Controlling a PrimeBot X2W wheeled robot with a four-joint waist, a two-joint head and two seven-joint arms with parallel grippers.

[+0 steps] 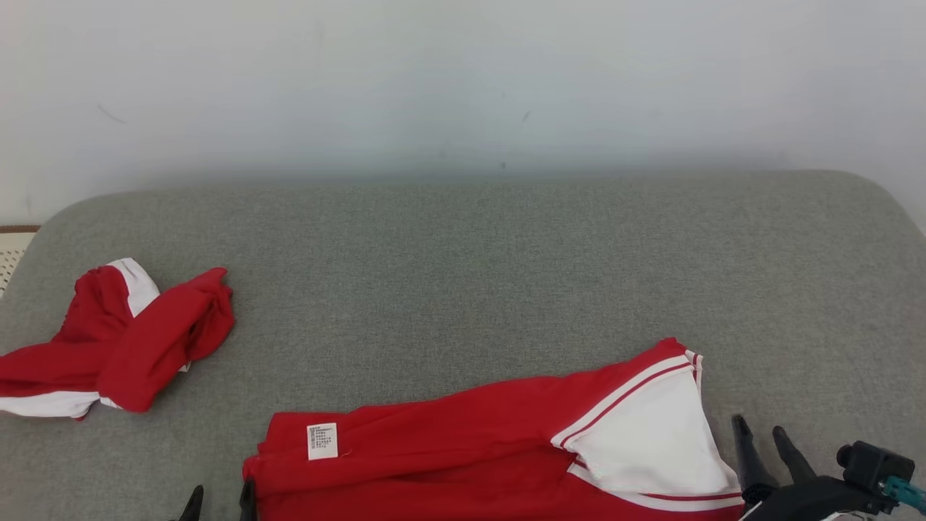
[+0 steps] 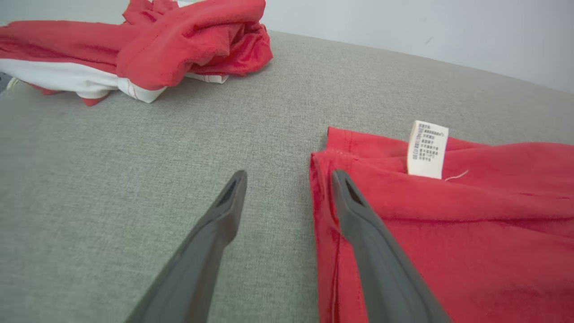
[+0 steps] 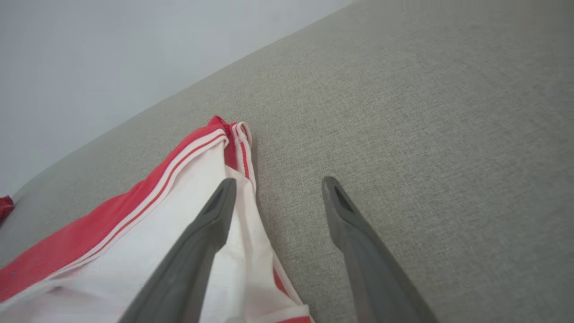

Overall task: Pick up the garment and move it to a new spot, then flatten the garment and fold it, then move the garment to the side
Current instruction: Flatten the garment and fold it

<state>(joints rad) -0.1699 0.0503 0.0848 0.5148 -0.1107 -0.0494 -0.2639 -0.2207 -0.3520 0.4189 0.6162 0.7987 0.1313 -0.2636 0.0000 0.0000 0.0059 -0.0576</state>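
- Two grippers are standing open at this moment. I am seeing the left gripper (image 1: 221,503) with its fingers spread, one over red cloth and one over the grey cushion (image 1: 463,275), gripping nothing.
- The right gripper (image 1: 759,428) is likewise gaping and empty, one finger hanging over the white panel (image 1: 651,427) and the other over bare cushion.
- The garment (image 1: 470,449) is lying stretched along the near edge of the cushion, between the two grippers, with its label (image 1: 322,440) showing near the left end.
- A second red heap (image 1: 123,340) is sitting crumpled at the far left, well apart.
- I am judging the garment to be light, soft and limp. It is likely going to sag and bunch wherever it is unsupported, and its thin layers may be sliding over each other.
- I am planning to take hold at both ends, at the hemmed edge (image 2: 320,197) on the left and the striped corner (image 1: 684,358) on the right, pinching all layers together so it is hanging straight.
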